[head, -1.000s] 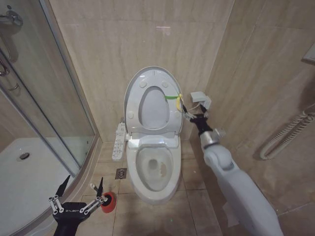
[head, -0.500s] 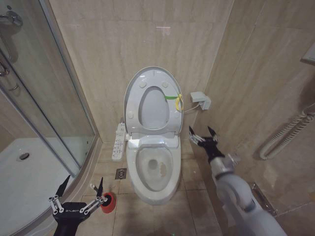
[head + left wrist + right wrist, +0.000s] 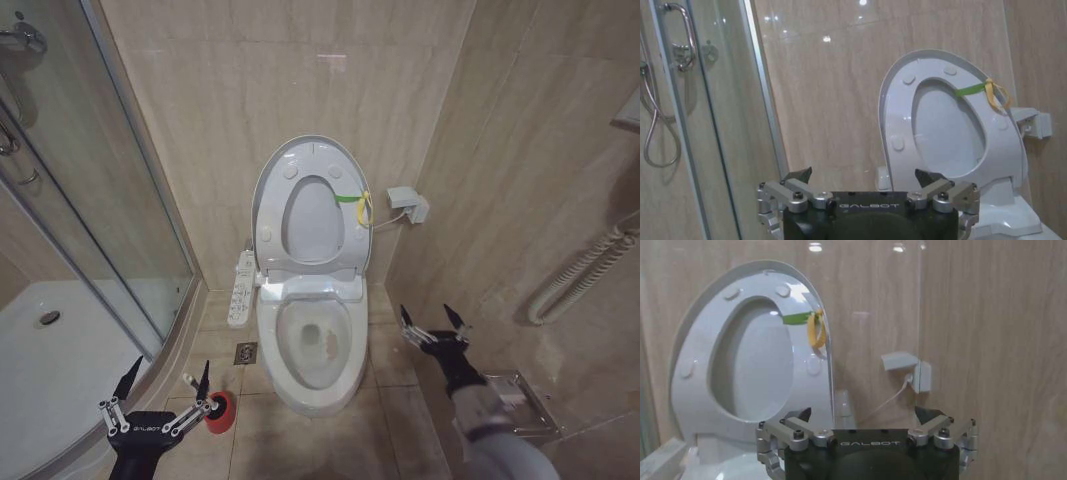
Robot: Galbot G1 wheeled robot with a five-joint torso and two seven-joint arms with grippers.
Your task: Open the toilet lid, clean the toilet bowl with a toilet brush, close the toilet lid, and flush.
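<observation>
Beige tiled walls surround the toilet bowl (image 3: 312, 345), its toilet lid (image 3: 312, 205) propped upright for cleaning, my right gripper (image 3: 434, 327) spread empty beside it, my left gripper (image 3: 165, 385) spread above the toilet brush (image 3: 205, 396) on its other side.

A small home bathroom: beige tiles cover walls and floor, a white toilet bowl (image 3: 312, 345) stands in the corner with its toilet lid (image 3: 312, 205) raised, and a curved glass shower enclosure (image 3: 95, 200) adjoins it.
</observation>
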